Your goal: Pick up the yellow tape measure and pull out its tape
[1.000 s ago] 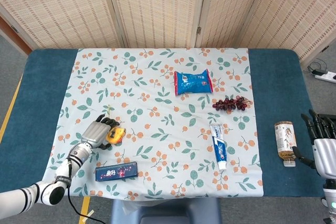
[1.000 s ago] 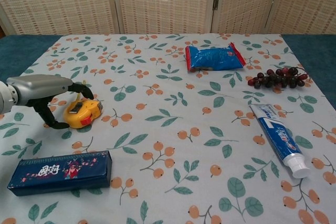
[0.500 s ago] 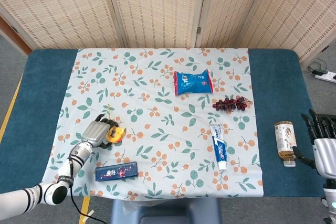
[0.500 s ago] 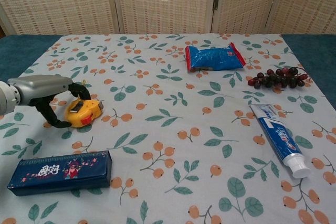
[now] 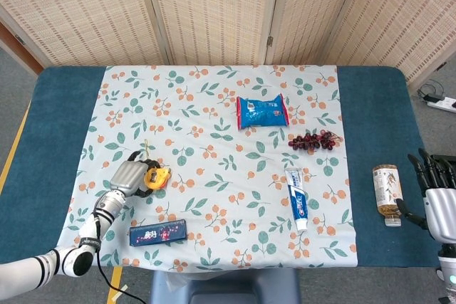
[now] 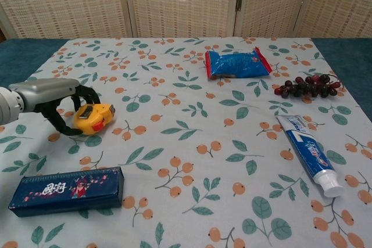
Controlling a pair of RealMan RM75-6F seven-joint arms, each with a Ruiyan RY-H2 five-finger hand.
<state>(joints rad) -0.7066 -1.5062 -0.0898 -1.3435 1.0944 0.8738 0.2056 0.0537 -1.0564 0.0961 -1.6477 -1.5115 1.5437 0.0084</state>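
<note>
The yellow tape measure is at the left side of the flowered cloth, and my left hand grips it from the left, dark fingers curled around its body. It looks raised slightly off the cloth. No tape is pulled out. My right hand hovers at the table's far right edge, fingers apart and holding nothing; the chest view does not show it.
A dark blue box lies just in front of the left hand. A toothpaste tube, grapes and a blue snack bag lie further right. A bottle lies beside the right hand.
My left hand has closed its fingers around the tape measure and raised it a little, shifting it slightly away from the table's front edge. The right hand has not moved.
</note>
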